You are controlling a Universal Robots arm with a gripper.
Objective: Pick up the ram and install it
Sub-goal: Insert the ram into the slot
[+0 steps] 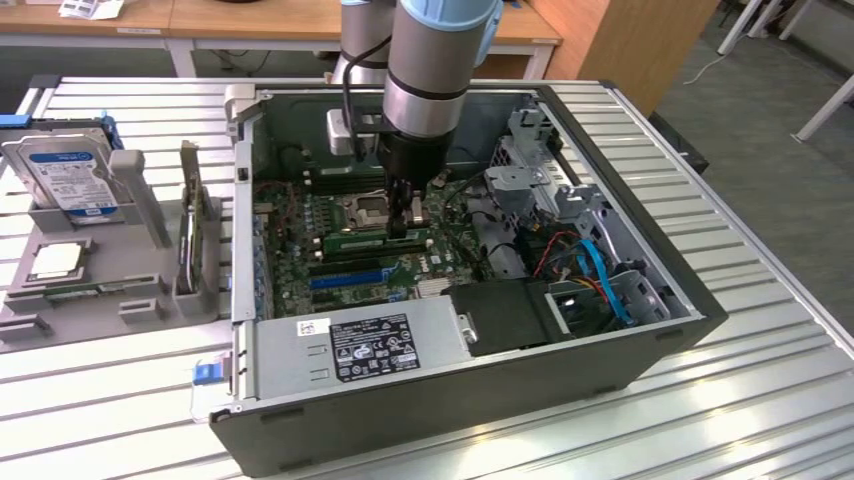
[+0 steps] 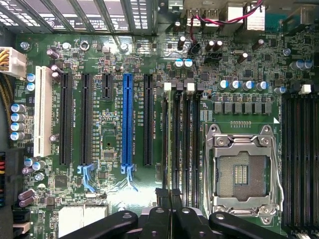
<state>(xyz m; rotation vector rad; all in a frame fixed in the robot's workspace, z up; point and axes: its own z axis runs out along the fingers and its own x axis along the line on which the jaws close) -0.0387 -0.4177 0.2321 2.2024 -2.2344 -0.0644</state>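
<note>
Your gripper (image 1: 403, 228) is inside the open PC case (image 1: 467, 415), mid-frame in the exterior view, with the arm straight down over the motherboard (image 1: 300, 255). The fingers are pinched nearly together on the top edge of the ram (image 1: 360, 241), so you're gripping it. The ram is the green stick on edge, running lengthwise across frame centre. It's just below the CPU socket (image 1: 364, 210) in that picture and above the blue slot (image 1: 350, 279). It's right at the board's memory slots. Can't tell from either view whether it's seated or just resting on the slot.

Wrist view: the gripper (image 2: 169, 196) has its black fingers (image 2: 160, 199) close together, directly over the bank of dark memory slots (image 2: 185, 134). That bank runs between the CPU socket (image 2: 244, 172), contacts showing, and the black expansion slots (image 2: 148, 119). The blue slot (image 2: 127, 119) and white slot (image 2: 43, 112) are well apart from the fingers.

Rest of your bench, exterior view:
- The hard drive (image 1: 60, 170) is upright in the grey holder (image 1: 80, 300), upper left of the frame.
- The expansion card (image 1: 194, 235) stands on edge just left of the case.
- A bare processor (image 1: 56, 258) lies flat on the holder below the drive.
- The power supply (image 1: 360, 345), label up, is in the case's lower left corner.

Everything sits on the slatted metal table (image 1: 761, 400).
</note>
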